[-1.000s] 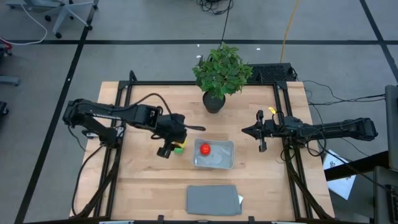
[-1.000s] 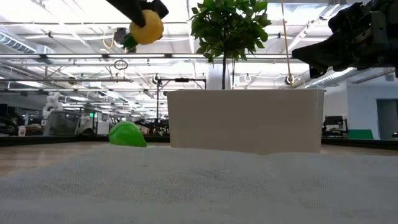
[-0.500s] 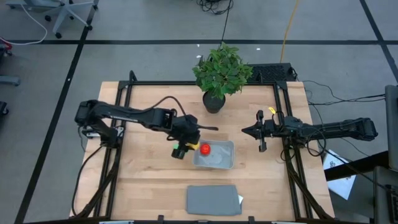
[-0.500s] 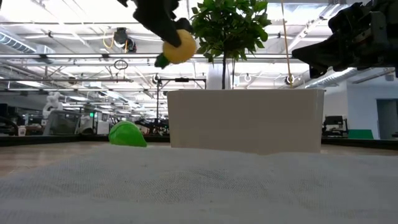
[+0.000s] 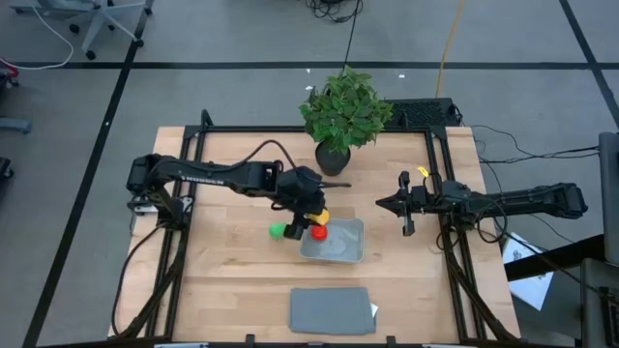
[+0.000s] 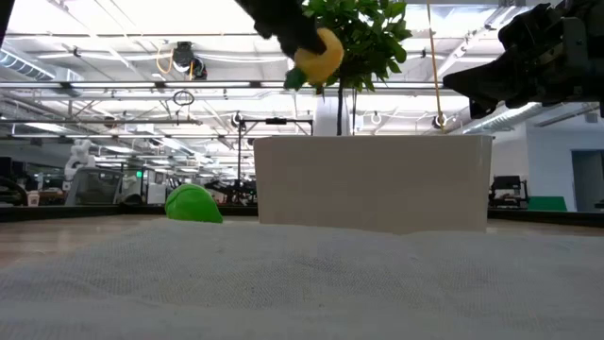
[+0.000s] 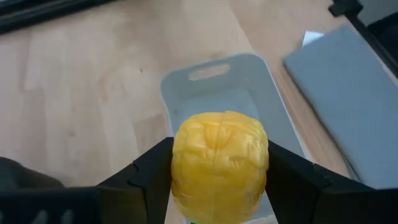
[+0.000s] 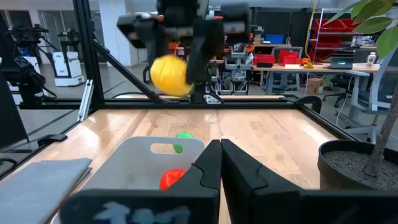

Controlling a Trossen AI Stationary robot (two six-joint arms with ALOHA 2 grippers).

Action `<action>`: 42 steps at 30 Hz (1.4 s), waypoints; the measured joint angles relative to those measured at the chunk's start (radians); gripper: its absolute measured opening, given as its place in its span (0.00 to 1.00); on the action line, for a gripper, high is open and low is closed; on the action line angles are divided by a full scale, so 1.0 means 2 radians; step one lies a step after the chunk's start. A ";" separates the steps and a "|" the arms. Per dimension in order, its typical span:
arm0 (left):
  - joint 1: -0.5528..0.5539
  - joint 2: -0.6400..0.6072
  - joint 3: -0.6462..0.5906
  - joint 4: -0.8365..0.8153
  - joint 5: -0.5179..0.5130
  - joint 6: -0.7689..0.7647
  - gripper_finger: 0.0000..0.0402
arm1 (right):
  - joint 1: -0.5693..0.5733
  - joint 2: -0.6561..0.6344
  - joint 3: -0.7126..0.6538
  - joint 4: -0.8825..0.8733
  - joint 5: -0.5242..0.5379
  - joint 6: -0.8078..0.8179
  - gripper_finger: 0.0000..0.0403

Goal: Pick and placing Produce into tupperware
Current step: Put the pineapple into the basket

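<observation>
Pale wooden boards make up the tabletop (image 5: 232, 261), framed by black rails, with grey floor around it and a bright hall with ceiling trusses showing beyond in the low view. From the left edge the left arm reaches across toward the middle, and the left gripper (image 5: 311, 218) hangs in the air over the left end of the tupperware (image 5: 338, 251), its fingers (image 7: 292, 177) pinching the yellow piece of produce (image 7: 219, 165) from both sides; in the low view that yellow piece, with its green tip, sits high above the table beside the plant's leaves. On the wood just left of the tupperware lies the round green piece (image 5: 278, 230), apart from the container's wall. The round red piece (image 5: 318, 232) rests inside the tupperware at its left end, partly under the gripper. The tupperware itself, a shallow opaque container with rounded corners, stands near the middle of the tabletop. Behind it, near the far edge, a leafy potted plant (image 5: 344, 114) stands in a dark pot. Near the front edge, just in front of the tupperware, lies a flat opaque grey rectangle (image 5: 332, 310). Over the right edge the right arm waits well apart from the container, held above the table, the right gripper (image 5: 383, 204) pointing toward the middle with its fingers pressed together on nothing.
</observation>
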 joint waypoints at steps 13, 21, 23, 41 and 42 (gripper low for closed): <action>0.013 0.079 0.110 -0.021 0.043 0.017 0.53 | 0.000 0.008 0.000 0.000 0.000 -0.002 0.00; 0.009 0.139 0.130 -0.012 0.055 0.043 0.53 | 0.000 0.011 0.000 0.001 0.000 -0.002 0.00; 0.009 0.150 0.130 -0.005 0.060 0.044 0.53 | 0.000 0.012 0.000 0.001 0.000 -0.004 0.00; -0.001 0.222 0.130 0.052 0.102 0.117 0.53 | -0.001 0.012 0.000 0.004 0.000 -0.008 0.00; -0.001 0.225 0.130 0.056 0.102 0.119 0.53 | -0.001 0.012 0.000 0.004 0.000 -0.008 0.00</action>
